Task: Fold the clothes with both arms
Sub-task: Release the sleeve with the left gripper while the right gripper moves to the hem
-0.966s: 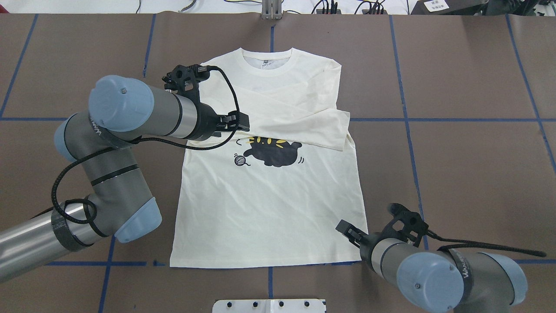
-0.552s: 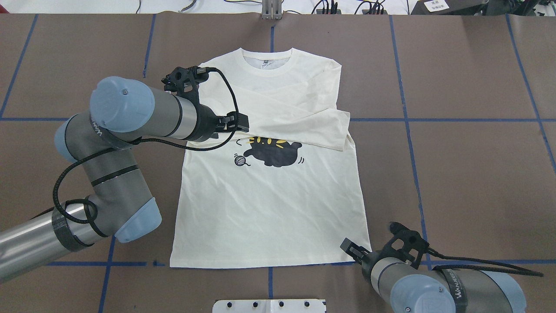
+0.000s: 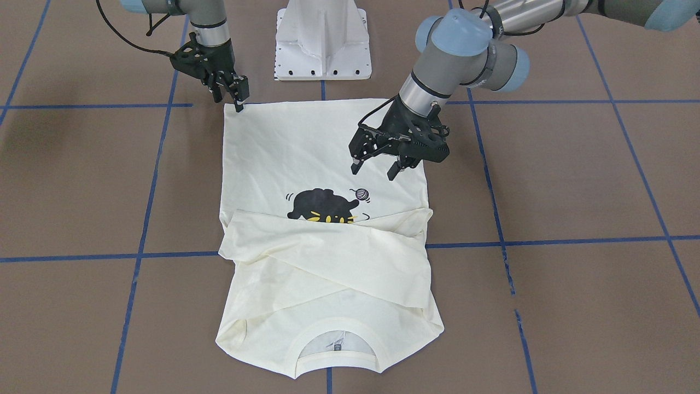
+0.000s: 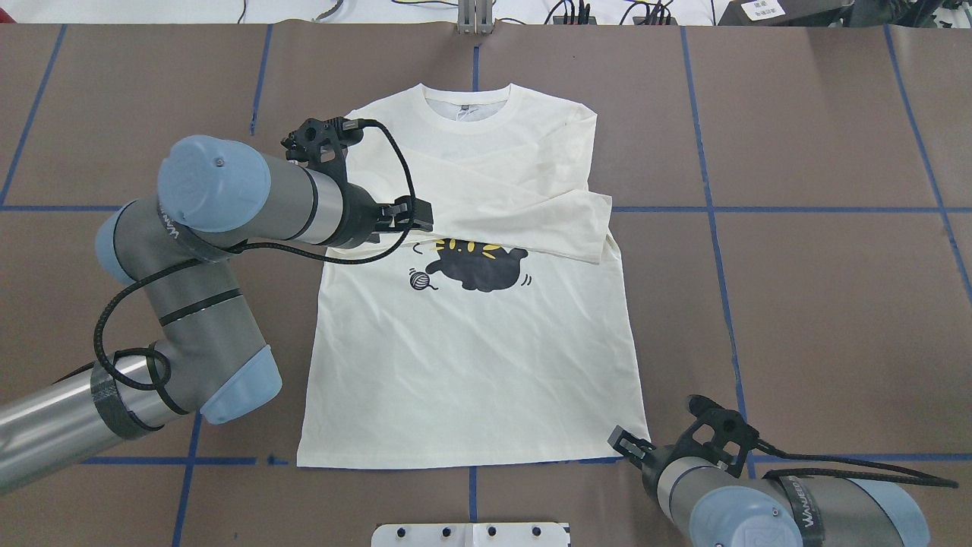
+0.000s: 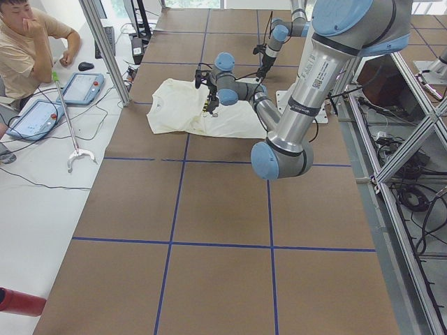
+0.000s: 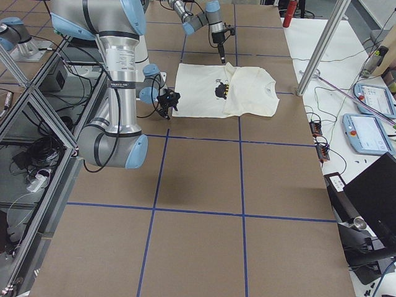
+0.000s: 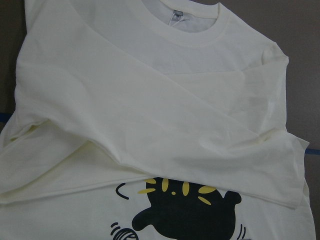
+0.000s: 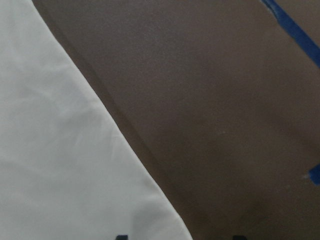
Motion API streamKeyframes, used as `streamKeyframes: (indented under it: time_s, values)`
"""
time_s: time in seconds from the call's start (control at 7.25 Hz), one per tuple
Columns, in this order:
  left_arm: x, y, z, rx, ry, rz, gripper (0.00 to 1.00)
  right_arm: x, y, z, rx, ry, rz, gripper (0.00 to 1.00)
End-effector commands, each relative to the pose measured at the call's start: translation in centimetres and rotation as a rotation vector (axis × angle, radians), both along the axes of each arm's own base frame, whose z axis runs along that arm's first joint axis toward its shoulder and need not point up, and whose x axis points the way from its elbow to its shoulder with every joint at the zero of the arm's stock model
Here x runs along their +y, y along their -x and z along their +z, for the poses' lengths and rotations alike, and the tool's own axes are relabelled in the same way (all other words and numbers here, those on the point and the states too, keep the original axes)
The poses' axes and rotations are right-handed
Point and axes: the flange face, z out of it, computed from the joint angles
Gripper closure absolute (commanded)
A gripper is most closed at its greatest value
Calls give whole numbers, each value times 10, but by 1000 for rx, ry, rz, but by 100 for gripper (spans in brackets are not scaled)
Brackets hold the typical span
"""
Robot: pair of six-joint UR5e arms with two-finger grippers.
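The floppy T-shirt [image 4: 471,365] is lying flat; left gripper [image 3: 374,172] and right gripper [image 3: 239,101] are hanging spread apart; pinching its five o'clock corner seems best

Brown table [image 4: 797,304] (blue tape lines [image 4: 759,209]) bears a cream T-shirt [image 4: 471,365].

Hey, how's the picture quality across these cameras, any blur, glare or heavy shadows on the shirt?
Overhead exterior: even light, no glare, the T-shirt sharp. Exterior front-facing: a soft shadow darkens the table at the view's left. Right wrist-mounted: very close and soft, a thin shadow along the shirt's edge. Left wrist-mounted: the cat print reads clearly.
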Motion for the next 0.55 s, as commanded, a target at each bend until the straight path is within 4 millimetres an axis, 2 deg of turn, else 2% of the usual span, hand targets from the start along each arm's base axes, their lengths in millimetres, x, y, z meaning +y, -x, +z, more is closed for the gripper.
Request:
streamKeyframes:
  time_s: [0.0,0.41]
  values:
    - [-1,-3,4,-2,1,1,12,1,0,0,0,0,-3,100]
    - [0,-3,3,3,4,0,13,1,-8,-11,-24,-2,-5,100]
